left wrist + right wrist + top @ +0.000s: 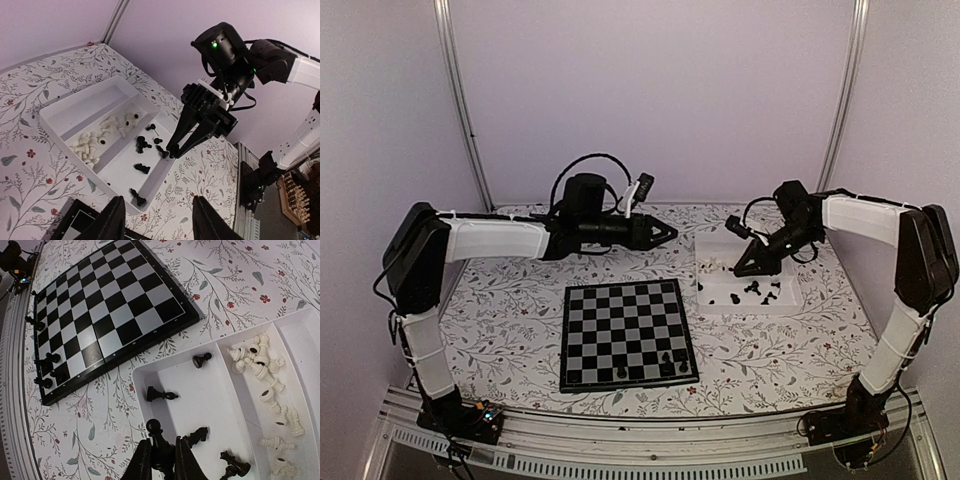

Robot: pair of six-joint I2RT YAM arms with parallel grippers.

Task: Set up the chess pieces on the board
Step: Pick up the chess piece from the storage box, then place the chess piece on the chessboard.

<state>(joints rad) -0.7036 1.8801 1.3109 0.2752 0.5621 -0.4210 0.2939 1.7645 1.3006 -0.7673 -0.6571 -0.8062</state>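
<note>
The board lies at the table's middle, with a few black chess pieces near its near right corner; it also shows in the right wrist view. My right gripper is over the white tray, shut on a black pawn held well above the tray, toward the middle of its near side. More black pieces lie in that compartment and white pieces in the one beside it. My left gripper hovers open and empty beyond the board, left of the tray.
The tray has three long compartments; the far one is bare. The left wrist view shows my right gripper over the black pieces. The floral tablecloth covers the table. Metal frame posts stand at the back corners.
</note>
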